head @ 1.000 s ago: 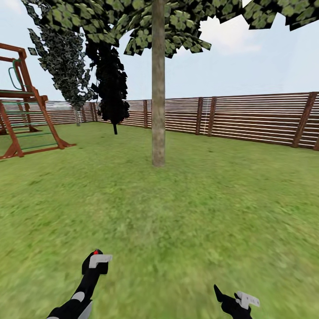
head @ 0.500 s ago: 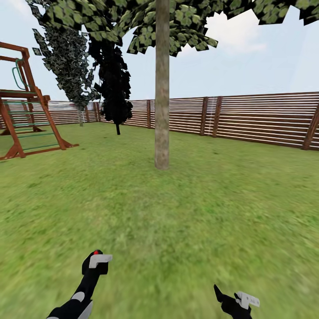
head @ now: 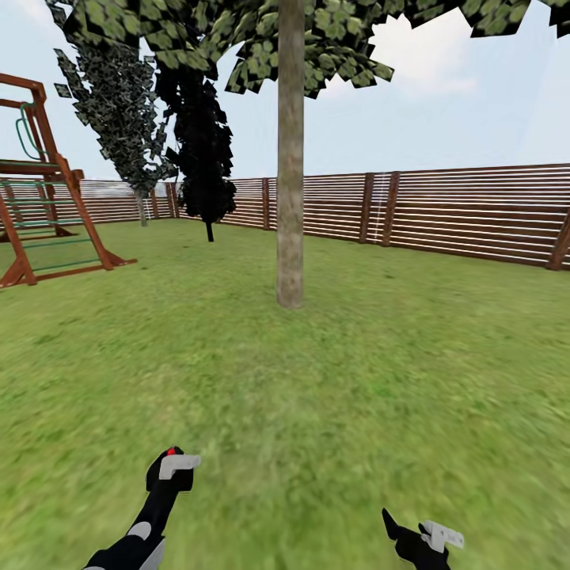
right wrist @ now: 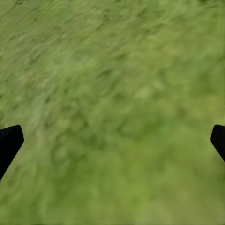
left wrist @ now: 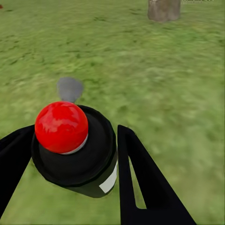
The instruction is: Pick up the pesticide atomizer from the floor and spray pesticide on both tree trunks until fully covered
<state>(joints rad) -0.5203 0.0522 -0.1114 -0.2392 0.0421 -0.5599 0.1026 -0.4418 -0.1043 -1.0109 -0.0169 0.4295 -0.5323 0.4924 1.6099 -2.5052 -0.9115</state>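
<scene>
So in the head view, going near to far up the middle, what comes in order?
Left gripper holding the pesticide atomizer → open grass lawn → tree trunk → wooden fence.

tree trunk (head: 290, 150): top cut by upper frame edge; only its base shows at the left wrist view's top | playset (head: 43, 194): cut at left edge | right claw (head: 423, 538): cut at bottom edge | pesticide atomizer (left wrist: 75, 147): lower body hidden between the fingers (left wrist: 140, 183) | grass (right wrist: 112, 112): blurred
</scene>
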